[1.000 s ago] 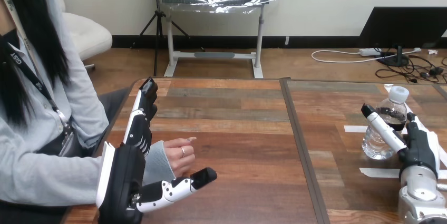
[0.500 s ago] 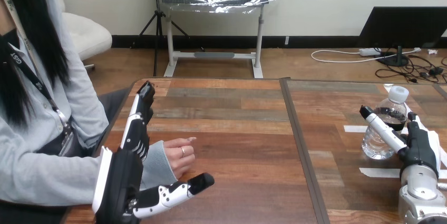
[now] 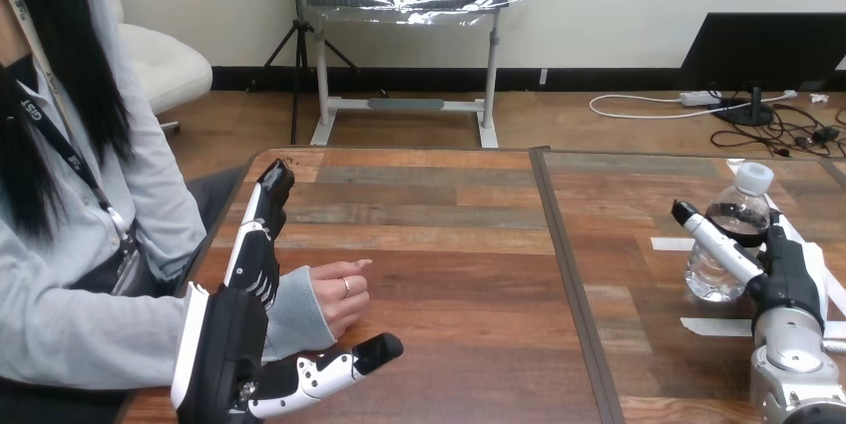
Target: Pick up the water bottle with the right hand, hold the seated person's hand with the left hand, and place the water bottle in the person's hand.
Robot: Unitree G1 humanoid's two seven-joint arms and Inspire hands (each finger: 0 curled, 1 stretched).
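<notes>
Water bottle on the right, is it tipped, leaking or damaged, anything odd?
Nothing stands out. The water bottle stands upright and capped on the table, with no spill around it. The open right hand is close beside it.

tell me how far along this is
Nothing is finished. In hand: the right hand is at the water bottle, which stands on the table; the left hand lies open beside the person's hand, not curled round it. Left: lift the bottle, hold the hand, place it.
</notes>
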